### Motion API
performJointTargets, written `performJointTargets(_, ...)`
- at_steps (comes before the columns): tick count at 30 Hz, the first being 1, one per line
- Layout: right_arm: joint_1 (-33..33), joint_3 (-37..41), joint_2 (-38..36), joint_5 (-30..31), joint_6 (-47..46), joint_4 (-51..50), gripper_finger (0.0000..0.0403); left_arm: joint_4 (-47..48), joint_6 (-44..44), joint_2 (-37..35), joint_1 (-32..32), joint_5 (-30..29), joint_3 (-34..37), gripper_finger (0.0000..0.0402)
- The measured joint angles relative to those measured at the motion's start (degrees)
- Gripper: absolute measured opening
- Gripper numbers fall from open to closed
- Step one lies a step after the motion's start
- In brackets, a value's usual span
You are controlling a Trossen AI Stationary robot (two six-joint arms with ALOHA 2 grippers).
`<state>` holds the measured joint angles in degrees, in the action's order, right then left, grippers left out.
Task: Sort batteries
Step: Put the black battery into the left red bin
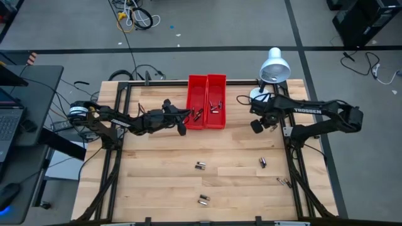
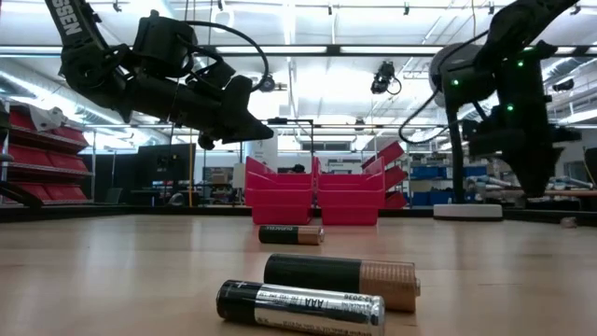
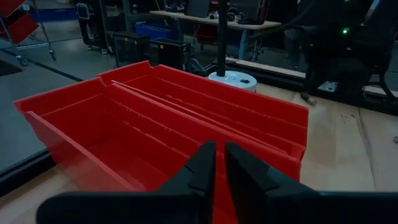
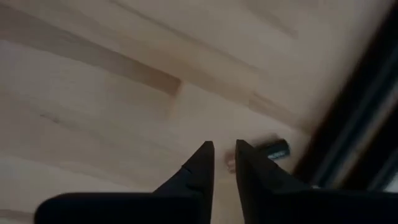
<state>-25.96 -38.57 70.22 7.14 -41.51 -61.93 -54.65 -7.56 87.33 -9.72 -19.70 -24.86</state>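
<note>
Two red bins (image 1: 206,100) stand side by side at the table's far middle; a few batteries lie in the left one (image 1: 198,115) and the right one (image 1: 217,107). Several more batteries lie on the wood: (image 1: 201,166), (image 1: 264,162), (image 1: 282,182), (image 1: 203,199); three show close in the low view (image 2: 298,306). My left gripper (image 1: 183,119) hovers at the left bin's near-left corner, fingers together (image 3: 219,163), nothing seen between them. My right gripper (image 1: 256,126) hangs above the table right of the bins, fingers together (image 4: 224,160), pointing down near one battery (image 4: 273,149).
A white desk lamp (image 1: 274,66) stands at the far right corner, its round base (image 1: 259,95) just behind my right arm. Black frame rails run along the table's left and right edges (image 1: 295,182). Bare wood lies between the bins and the loose batteries.
</note>
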Motion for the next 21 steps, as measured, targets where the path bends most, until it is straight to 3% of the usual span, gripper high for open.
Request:
performJointTargets(8, -3.0, 0.4, 0.0, -6.0, -7.4, -5.7, 0.0130, 0.1, 2.2, 0.0, 0.0, 0.6, 0.0, 0.0049)
performJointTargets(14, -3.0, 0.4, 1.5, -6.7, -14.0, -6.4, 0.0175, -2.6, 5.8, 0.0, -1.2, 0.5, 0.0, 0.0049)
performJointTargets(18, -3.2, 0.4, 6.1, -6.7, -13.3, -6.0, 0.0186, -4.7, 7.5, 0.0, -2.3, 0.4, 0.0, 0.0049)
performJointTargets(21, -3.5, 0.3, 9.7, -8.5, -5.0, -3.1, 0.0187, -5.3, 8.9, 0.0, -2.8, 0.4, 0.0, 0.0049)
